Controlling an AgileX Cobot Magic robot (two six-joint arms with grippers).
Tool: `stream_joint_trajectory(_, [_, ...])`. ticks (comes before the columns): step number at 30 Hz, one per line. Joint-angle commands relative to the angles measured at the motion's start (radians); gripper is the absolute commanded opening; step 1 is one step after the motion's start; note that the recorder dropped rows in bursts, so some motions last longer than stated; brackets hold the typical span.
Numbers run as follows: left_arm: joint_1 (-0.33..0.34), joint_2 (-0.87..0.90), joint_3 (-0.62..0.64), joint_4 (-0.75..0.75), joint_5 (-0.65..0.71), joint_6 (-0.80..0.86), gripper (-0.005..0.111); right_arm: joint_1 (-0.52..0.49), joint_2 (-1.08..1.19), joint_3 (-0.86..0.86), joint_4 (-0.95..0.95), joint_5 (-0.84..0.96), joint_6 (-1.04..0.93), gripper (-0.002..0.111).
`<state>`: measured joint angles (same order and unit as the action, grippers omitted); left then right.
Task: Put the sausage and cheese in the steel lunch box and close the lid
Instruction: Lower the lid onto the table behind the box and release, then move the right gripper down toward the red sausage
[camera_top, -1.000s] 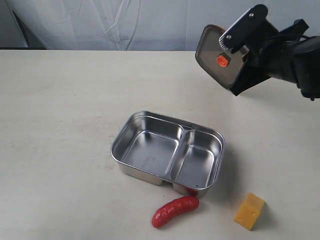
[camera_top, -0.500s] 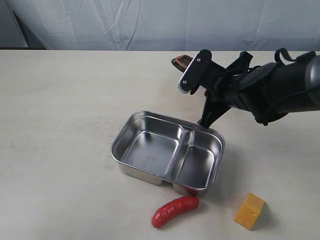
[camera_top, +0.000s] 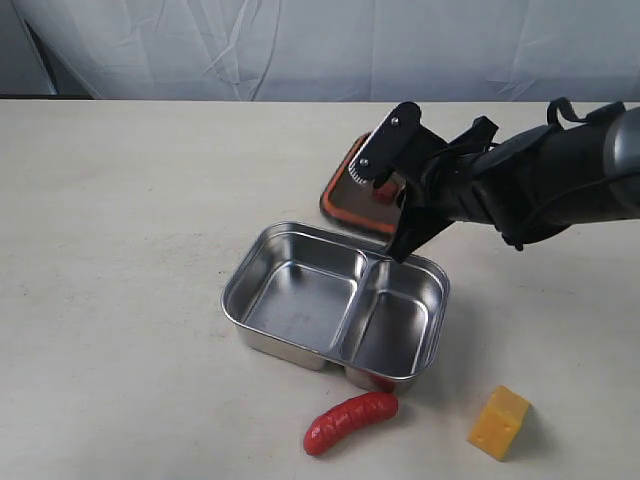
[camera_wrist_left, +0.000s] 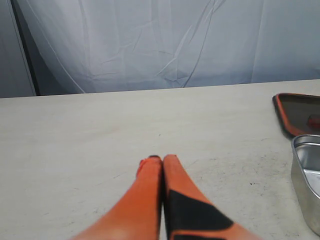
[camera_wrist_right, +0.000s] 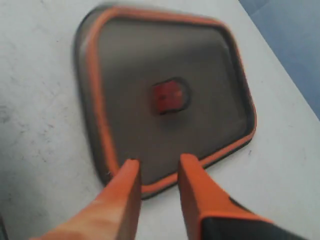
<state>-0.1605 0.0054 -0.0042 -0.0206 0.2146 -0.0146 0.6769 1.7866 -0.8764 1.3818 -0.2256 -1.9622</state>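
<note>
**While the lid (camera_wrist_right: 165, 95) lies behind the steel lunch box (camera_top: 275, 345), sausage (camera_top: 350, 422) and cheese (camera_top: 499, 422) wait outside**

Right gripper (camera_wrist_right: 159, 160): fingers apart over the lid's near edge, clamping nothing; blur hides any contact. Left gripper (camera_wrist_left: 161, 159): fingers together, empty. Both foods lie across the box from the right jaws, sausage slanted away from its front wall, cheese likely nearer the right arm. The left arm is outside the exterior view.

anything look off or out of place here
Nothing is spilled or damaged. One oddity: the lid lies upside down, orange seal rim up, on the table just behind the steel lunch box. The box is empty, and the sausage and cheese sit on the table in front of it.
</note>
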Motion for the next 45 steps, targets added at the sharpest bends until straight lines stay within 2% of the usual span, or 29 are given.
stream_joint_trajectory(1, [0.001,-0.005,0.004,0.004,-0.008,-0.001,0.0,0.0,0.001,-0.007,0.046,-0.012,0.006,0.037])
stream_joint_trajectory(4, [0.001,-0.005,0.004,0.004,-0.012,-0.001,0.0,0.0,-0.011,-0.007,0.146,-0.052,0.006,0.037])
stream_joint_trajectory(7, [0.001,-0.005,0.004,0.004,-0.012,-0.001,0.0,0.0,-0.061,-0.007,0.359,-0.103,0.006,0.037])
stream_joint_trajectory(11, [0.001,-0.005,0.004,0.004,-0.012,-0.001,0.0,0.025,-0.181,0.012,0.363,-0.213,0.186,0.037])
stream_joint_trajectory(20, [0.001,-0.005,0.004,0.004,-0.012,-0.001,0.0,0.034,-0.391,-0.064,0.363,-0.345,0.176,0.037])
stream_joint_trajectory(25, [0.001,-0.005,0.004,0.004,-0.012,-0.001,0.0,0.034,-0.404,-0.134,0.161,-0.375,0.186,0.036])
stream_joint_trajectory(27, [0.001,-0.005,0.004,0.004,-0.012,-0.001,0.0,0.034,-0.383,-0.157,0.176,-0.459,0.152,0.03])
stream_joint_trajectory(30, [0.001,-0.005,0.004,0.004,-0.012,-0.001,0.0,0.027,-0.343,-0.185,0.356,-0.553,-0.035,0.009])
stream_joint_trajectory(32, [0.001,-0.005,0.004,0.004,-0.012,-0.001,0.0,0.021,-0.306,-0.191,0.363,-0.601,-0.093,0.002])
stream_joint_trajectory(35, [0.001,-0.005,0.004,0.006,-0.011,-0.001,0.0,0.021,-0.256,-0.191,0.363,-0.69,-0.117,0.009])
stream_joint_trajectory(37, [0.001,-0.005,0.004,0.008,-0.011,-0.001,0.0,0.008,-0.223,-0.195,0.363,-0.686,-0.151,0.02])
stream_joint_trajectory(38, [0.001,-0.005,0.004,0.01,-0.011,-0.001,0.0,-0.019,-0.193,-0.207,0.363,-0.664,-0.151,0.03])
stream_joint_trajectory(39, [0.001,-0.005,0.004,0.012,-0.011,-0.001,0.0,-0.035,-0.176,-0.209,0.363,-0.657,-0.151,0.032])
stream_joint_trajectory(42, [0.001,-0.005,0.004,0.012,-0.011,-0.001,0.0,-0.119,-0.075,-0.213,0.363,-0.65,-0.151,0.033])
stream_joint_trajectory(45, [0.001,-0.005,0.004,0.012,-0.011,-0.001,0.0,-0.142,-0.004,-0.213,0.363,-0.636,-0.149,0.033])
